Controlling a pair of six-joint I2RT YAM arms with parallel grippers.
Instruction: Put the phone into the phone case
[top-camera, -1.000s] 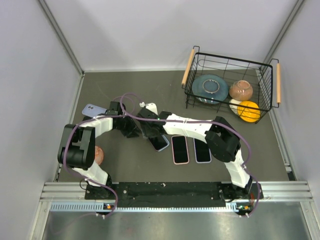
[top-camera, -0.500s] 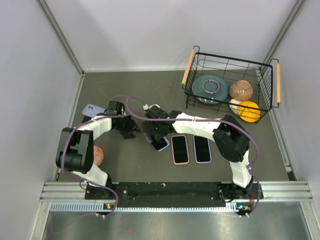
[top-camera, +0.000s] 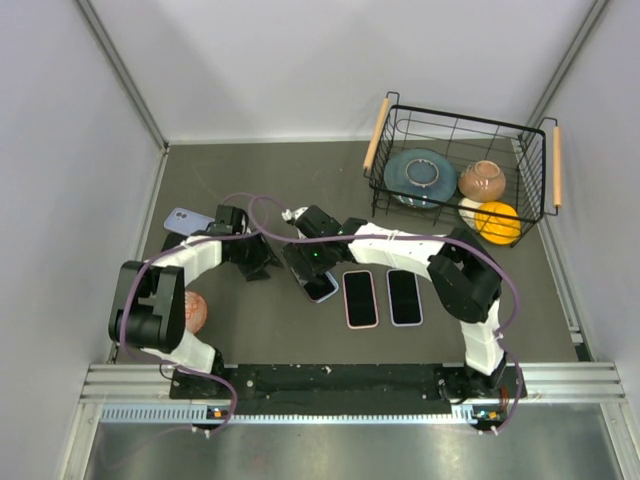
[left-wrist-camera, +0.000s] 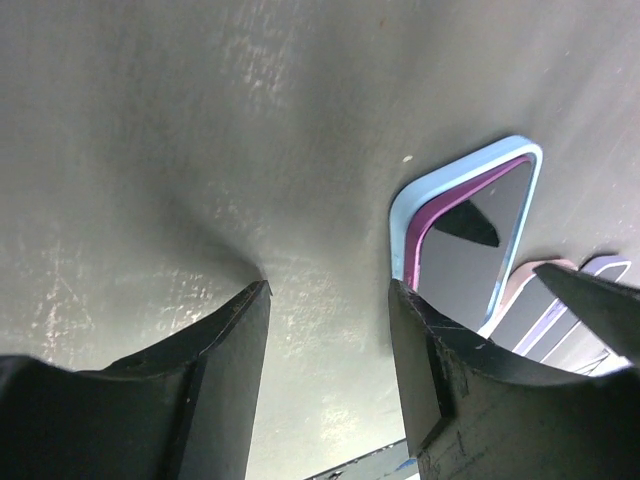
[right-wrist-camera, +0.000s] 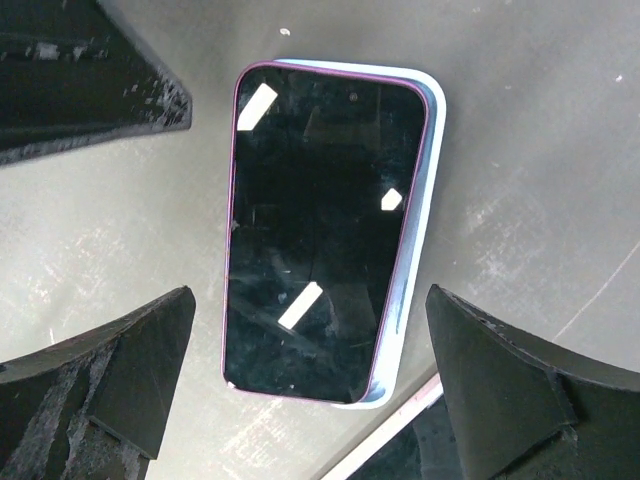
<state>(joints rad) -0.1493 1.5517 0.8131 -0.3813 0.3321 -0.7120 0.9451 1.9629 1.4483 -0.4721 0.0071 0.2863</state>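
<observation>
The phone (right-wrist-camera: 315, 230), black-screened with a purple edge, lies face up on top of the light blue phone case (right-wrist-camera: 418, 250) on the grey table. The case's rim shows wider along one long side. My right gripper (right-wrist-camera: 310, 295) hangs over it, open, one finger on each side, touching neither. From above, the phone (top-camera: 321, 287) lies just below the right gripper (top-camera: 306, 263). My left gripper (left-wrist-camera: 328, 292) is open over bare table, left of the case (left-wrist-camera: 400, 225); it sits at the phone's left in the top view (top-camera: 261, 263).
Two cased phones (top-camera: 360, 297) (top-camera: 405, 297) lie side by side right of the blue case. A lavender phone (top-camera: 187, 220) lies at the back left and a brown ball (top-camera: 195, 310) by the left arm's base. A wire basket (top-camera: 380, 180) of dishes stands back right.
The right gripper has opened wide and let go of the phone, which now rests on the case. The left gripper has opened too.
</observation>
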